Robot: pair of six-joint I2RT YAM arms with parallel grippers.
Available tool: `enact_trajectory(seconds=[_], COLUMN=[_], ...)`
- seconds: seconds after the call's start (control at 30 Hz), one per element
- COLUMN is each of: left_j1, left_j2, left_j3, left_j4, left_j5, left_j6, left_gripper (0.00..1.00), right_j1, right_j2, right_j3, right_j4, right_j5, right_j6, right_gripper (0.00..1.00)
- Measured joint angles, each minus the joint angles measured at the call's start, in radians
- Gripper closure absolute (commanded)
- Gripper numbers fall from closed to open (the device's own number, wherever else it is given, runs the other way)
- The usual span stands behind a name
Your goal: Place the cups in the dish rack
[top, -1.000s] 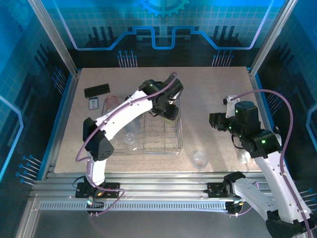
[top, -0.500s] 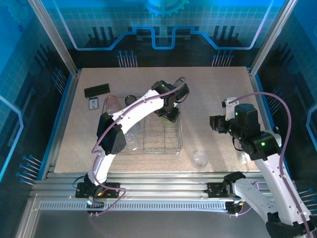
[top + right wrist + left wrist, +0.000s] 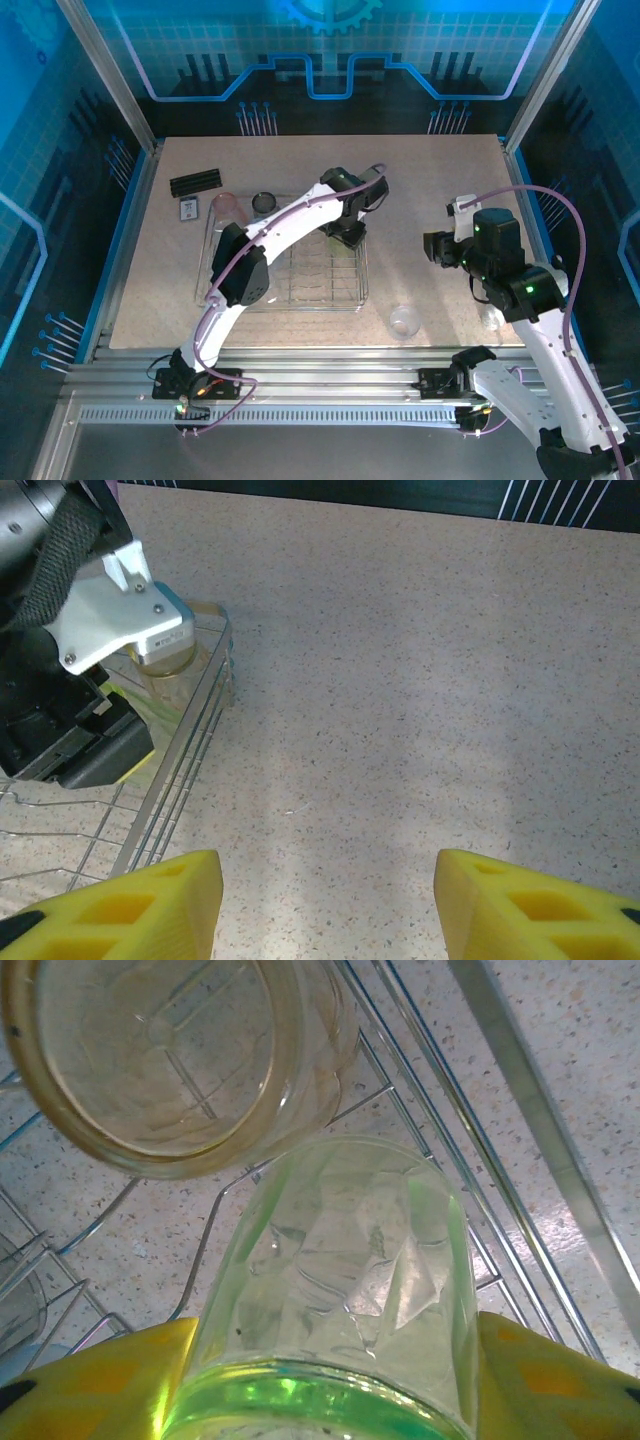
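Top external: left gripper [image 3: 348, 232], holding green cup [image 3: 340, 1260], lowered over dish rack [image 3: 312, 290]

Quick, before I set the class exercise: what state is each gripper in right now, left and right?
Left gripper: closed on the green cup.
Right gripper: open, holding nothing.

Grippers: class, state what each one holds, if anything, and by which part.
The left gripper clamps the green cup by opposite sides, near one end. The right gripper is open and holds nothing.
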Motion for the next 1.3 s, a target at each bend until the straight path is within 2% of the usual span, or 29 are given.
enact_trajectory(seconds=[0.37,0.57,0.73,0.9,1.3], left_j1=[0.007,0.008,0.013,0.02,0.021], left_j2=[0.01,0.012,0.012,0.012,-0.032], left_j3=[0.0,-0.003,-0.016,-0.027,-0.111], left_j4=[0.001,0.006,0.024,0.038,0.108], left_j5=[0.002,0.002,0.005,0.005,0.008], left_j6=[0.014,0.026,0.03,0.03,0.022], left_gripper=[0.35,0.3,0.26,0.22,0.21], right_j1=[-0.003,-0.003,-0.009,-0.01,-0.01], right_j2=[-0.011,-0.052,-0.061,-0.072,-0.072], right_j3=[-0.013,-0.045,-0.046,-0.046,-0.045], right_j4=[0.043,0.064,0.069,0.065,0.038], right_j5=[0.008,0.009,0.012,0.005,0.0], right_j6=[-0.003,-0.006,-0.006,-0.007,-0.006], right_gripper=[0.45,0.41,0.33,0.32,0.31])
